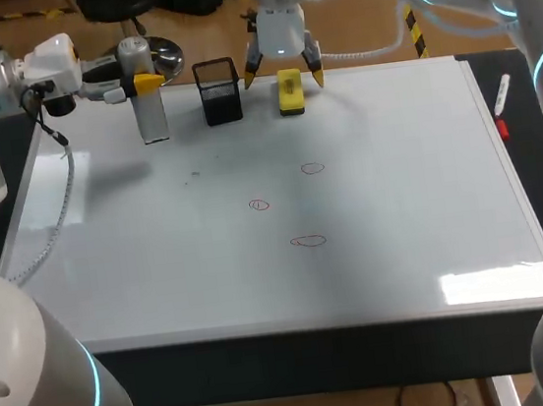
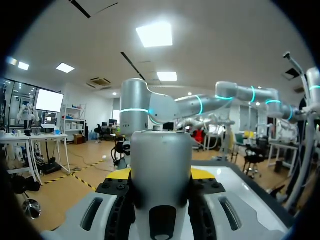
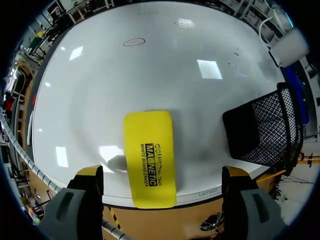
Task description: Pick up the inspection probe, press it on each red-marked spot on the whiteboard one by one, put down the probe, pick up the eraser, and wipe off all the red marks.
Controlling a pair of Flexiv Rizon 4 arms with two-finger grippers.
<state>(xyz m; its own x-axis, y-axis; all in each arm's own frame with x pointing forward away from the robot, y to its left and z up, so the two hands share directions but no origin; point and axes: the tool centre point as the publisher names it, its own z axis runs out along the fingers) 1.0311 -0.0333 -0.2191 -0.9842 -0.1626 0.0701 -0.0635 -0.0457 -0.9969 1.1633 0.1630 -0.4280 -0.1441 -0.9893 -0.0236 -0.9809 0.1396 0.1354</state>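
Three red marks [image 1: 308, 241] lay nearest on the whiteboard [image 1: 419, 195]; farther back, the right gripper [image 1: 283, 71] hung spread wide over the yellow eraser [image 1: 290, 93] (fingers clear of its sides), beside a black mesh holder [image 1: 219, 92]; at far left, the left gripper [image 1: 143, 83] clasped the silver probe [image 1: 151, 119] upright.

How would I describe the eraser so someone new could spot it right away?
Look at the big whiteboard and follow its far edge to the black mesh pen holder. Just beside it, under the right gripper, lies the eraser: a flat block, the only bright yellow thing lying on the board.
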